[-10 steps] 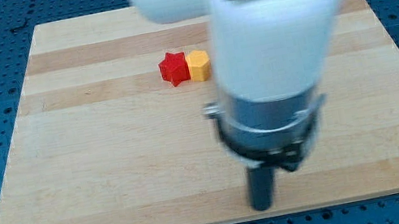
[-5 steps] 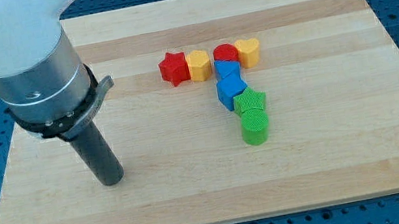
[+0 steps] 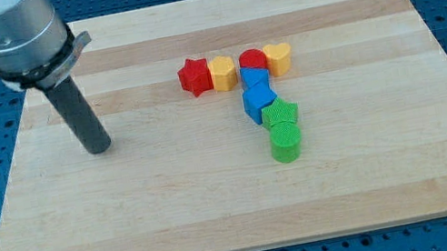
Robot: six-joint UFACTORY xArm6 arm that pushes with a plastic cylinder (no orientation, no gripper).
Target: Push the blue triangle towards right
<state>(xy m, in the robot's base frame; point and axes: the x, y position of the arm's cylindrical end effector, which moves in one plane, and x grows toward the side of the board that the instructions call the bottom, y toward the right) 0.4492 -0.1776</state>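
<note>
Wooden counter (image 3: 220,209) carries the small blue triangle block (image 3: 255,77) toward its top edge. My tip (image 3: 98,148) (a plain rod tool, no jaws) stands near the left edge; best meet the triangle's left flank squarely.

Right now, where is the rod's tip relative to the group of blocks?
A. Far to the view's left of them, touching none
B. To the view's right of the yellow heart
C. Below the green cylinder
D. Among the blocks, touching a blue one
A: my tip rests on bare board, well to the view's left of the red star, the nearest block.
</note>
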